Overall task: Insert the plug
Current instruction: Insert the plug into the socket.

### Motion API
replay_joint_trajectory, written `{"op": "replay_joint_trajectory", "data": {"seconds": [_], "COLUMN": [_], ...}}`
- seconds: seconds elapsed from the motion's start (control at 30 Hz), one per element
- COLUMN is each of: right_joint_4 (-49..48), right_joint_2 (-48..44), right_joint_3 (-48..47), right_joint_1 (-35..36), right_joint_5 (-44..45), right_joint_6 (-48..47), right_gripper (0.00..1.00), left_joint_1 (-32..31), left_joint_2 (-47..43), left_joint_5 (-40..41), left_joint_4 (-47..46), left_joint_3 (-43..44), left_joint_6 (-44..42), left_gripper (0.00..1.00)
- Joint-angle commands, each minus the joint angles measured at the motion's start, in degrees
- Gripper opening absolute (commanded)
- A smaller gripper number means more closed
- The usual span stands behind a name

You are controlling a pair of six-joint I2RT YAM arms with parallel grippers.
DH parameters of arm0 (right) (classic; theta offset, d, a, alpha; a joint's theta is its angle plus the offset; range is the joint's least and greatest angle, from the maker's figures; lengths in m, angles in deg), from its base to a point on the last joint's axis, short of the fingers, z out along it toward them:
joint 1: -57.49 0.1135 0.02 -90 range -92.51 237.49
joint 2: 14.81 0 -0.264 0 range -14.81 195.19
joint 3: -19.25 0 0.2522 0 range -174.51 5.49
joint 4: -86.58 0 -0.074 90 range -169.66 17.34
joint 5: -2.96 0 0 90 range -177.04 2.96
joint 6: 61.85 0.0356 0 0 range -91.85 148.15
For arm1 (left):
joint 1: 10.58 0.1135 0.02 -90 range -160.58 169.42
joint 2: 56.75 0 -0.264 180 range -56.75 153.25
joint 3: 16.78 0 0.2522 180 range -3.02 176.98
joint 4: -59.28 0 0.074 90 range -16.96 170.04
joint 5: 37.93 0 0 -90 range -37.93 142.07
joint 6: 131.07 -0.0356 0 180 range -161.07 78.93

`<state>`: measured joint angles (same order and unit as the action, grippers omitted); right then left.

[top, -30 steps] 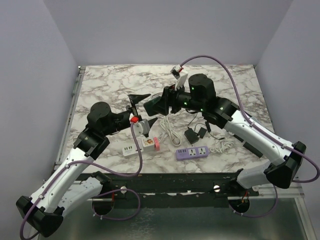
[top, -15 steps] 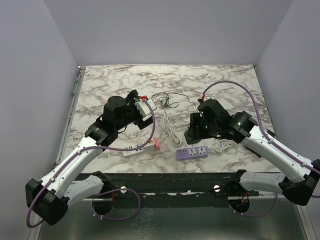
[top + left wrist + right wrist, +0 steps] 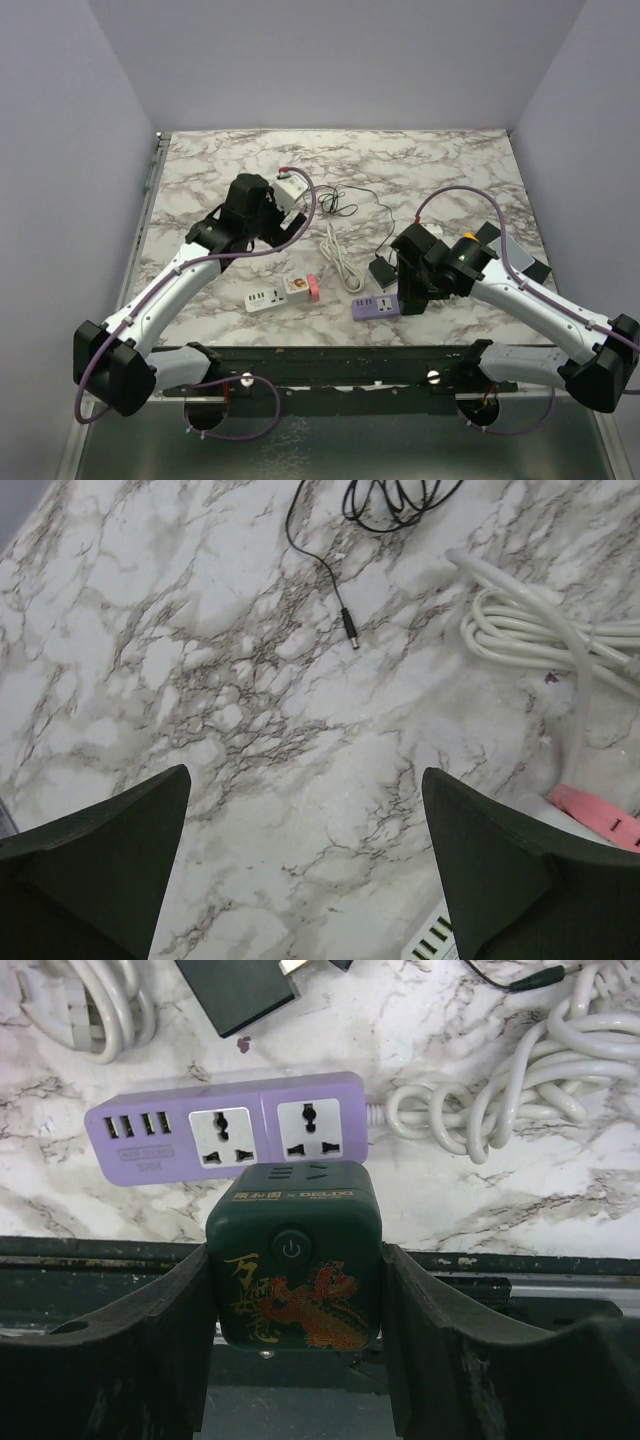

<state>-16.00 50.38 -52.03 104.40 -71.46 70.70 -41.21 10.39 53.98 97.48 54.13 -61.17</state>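
My right gripper [image 3: 295,1265] is shut on a dark green cube plug [image 3: 293,1250] with a power button and a red-gold dragon print. It hangs just on the near side of the purple power strip [image 3: 225,1132], in line with its two open sockets. In the top view the right gripper [image 3: 412,290] is over the strip [image 3: 378,306] near the table's front edge. My left gripper [image 3: 305,780] is open and empty, high above bare marble; in the top view it [image 3: 258,222] is at the centre left.
A black adapter [image 3: 383,270] lies behind the purple strip. A coiled white cord [image 3: 540,630], a thin black cable with barrel plug [image 3: 348,640], pink tape [image 3: 600,815] and a white USB strip [image 3: 270,297] lie mid-table. The purple strip's white cord [image 3: 500,1090] coils right.
My right arm swung from the table's centre down to the front, carrying the green cube over the purple strip. My left arm came down and slightly left, jaws open.
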Motion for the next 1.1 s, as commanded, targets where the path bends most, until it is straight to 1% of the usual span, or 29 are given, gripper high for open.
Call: {"op": "replay_joint_trajectory", "data": {"seconds": [0.0,0.1,0.2,0.3,0.37,0.5,0.7,1.07], "right_joint_4": [0.8,-2.06,-3.81,-6.06,-7.98,-10.7,-11.55,-9.13], "right_joint_2": [1.26,1.05,1.35,1.56,1.14,0.71,1.77,1.65], "right_joint_3": [0.91,2.25,3.29,4.13,4.78,5.38,6.28,7.15], "right_joint_1": [-0.07,-0.07,-0.07,-0.07,-0.07,-0.07,-0.07,-0.07], "right_joint_5": [4.27,5.82,6.5,6.72,7.01,7.18,6.9,8.55], "right_joint_6": [2.75,3.31,4.59,5.39,5.69,5.85,5.49,6.03], "right_gripper": [0.01,0.01,0.01,0.0,0.01,0.01,0.01,0.01], "left_joint_1": [4.74,8.65,12.77,14.7,15.41,16.2,16.2,16.22], "left_joint_2": [2.02,4.58,9.45,14.33,15.83,14.97,12.15,11.33], "left_joint_5": [1.55,-0.67,-1.86,-1.84,-1.91,-1.83,-1.85,-4.46], "left_joint_4": [7.43,9.64,14.48,19.23,20.45,18.46,14.0,12.69], "left_joint_3": [5.95,7.83,12.25,16.57,17.82,16.73,12.95,10.97], "left_joint_6": [3.92,4.33,5.19,4.99,5.08,5.39,5.61,6.49], "left_gripper": [0.99,0.99,0.99,0.99,0.99,0.99,0.99,0.99]}}
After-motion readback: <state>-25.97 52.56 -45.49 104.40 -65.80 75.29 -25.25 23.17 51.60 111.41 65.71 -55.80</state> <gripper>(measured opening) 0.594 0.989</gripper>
